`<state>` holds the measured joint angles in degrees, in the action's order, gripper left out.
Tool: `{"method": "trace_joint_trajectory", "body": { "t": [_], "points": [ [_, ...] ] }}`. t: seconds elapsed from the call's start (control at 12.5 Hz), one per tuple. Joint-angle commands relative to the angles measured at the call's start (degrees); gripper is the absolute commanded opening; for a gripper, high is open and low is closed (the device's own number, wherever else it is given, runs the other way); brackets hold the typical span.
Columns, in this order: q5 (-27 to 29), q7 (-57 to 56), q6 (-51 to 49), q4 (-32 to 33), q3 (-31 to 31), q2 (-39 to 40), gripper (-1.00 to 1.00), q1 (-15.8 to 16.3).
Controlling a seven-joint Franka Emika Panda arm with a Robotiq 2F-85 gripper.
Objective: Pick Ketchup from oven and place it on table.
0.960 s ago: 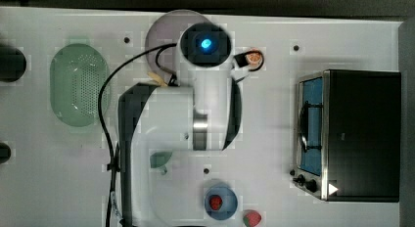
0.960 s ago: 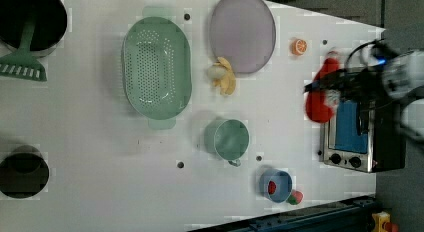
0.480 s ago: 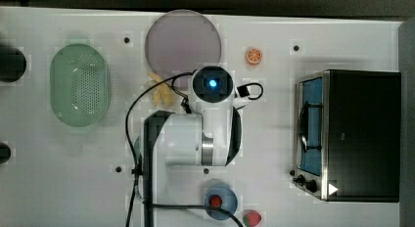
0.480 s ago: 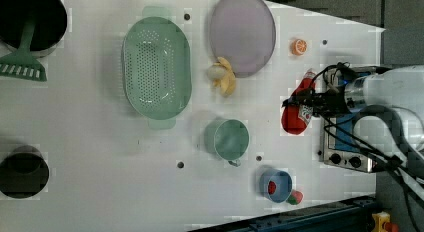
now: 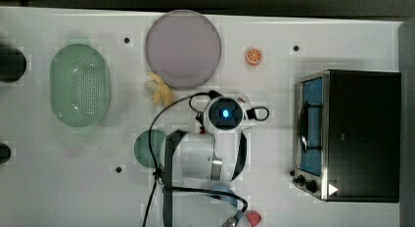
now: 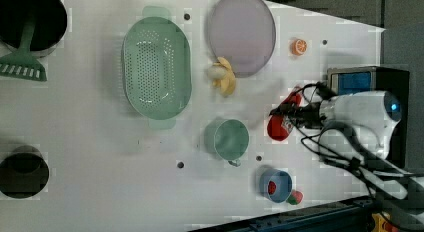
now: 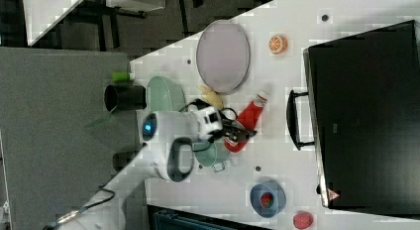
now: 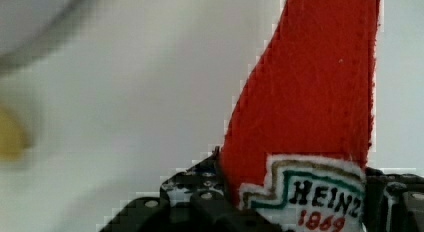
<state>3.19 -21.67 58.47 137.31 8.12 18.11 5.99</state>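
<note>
Clamped on the ketchup, my jaws grip its labelled body from both sides, with my gripper holding the bottle over the table, its white cap pointing toward the orange slice in the left view. The bottle is out of the oven and sits between the green cup and the oven front.

Nearest me, that one green cup looks empty. Just beyond it in the right view, one blue bowl holds a small red piece, and another small red item lies beside it on the table. One banana rests against the plate's edge, and the single plate is bare. One green colander holds nothing. One orange slice lies near the table's far edge. Farthest off in the left view, two black pots stand: one holds a green spatula, the other looks empty.
</note>
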Motion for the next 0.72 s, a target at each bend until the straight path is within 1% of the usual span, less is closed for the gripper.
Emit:
{"method": "trace_joint_trajectory", "body": {
  "t": [0.08,0.16,0.32,0.4,0.56,0.72],
  "points": [
    [-0.19,1.83,3.43,-0.81,0.82,-0.33,0.76,0.04],
    [-0.15,2.08,3.44,-0.93,0.88,-0.5,1.0,0.02],
    [-0.13,4.4,2.5,-2.17,1.36,-3.31,1.0,0.01],
    [-0.13,7.44,0.47,-3.24,1.83,-5.8,1.0,0.0],
    [-0.14,13.25,-7.17,-7.06,2.21,-11.58,1.0,0.0],
    [-0.21,15.61,-18.7,-13.21,2.27,-16.67,1.0,-0.01]
  ]
}}
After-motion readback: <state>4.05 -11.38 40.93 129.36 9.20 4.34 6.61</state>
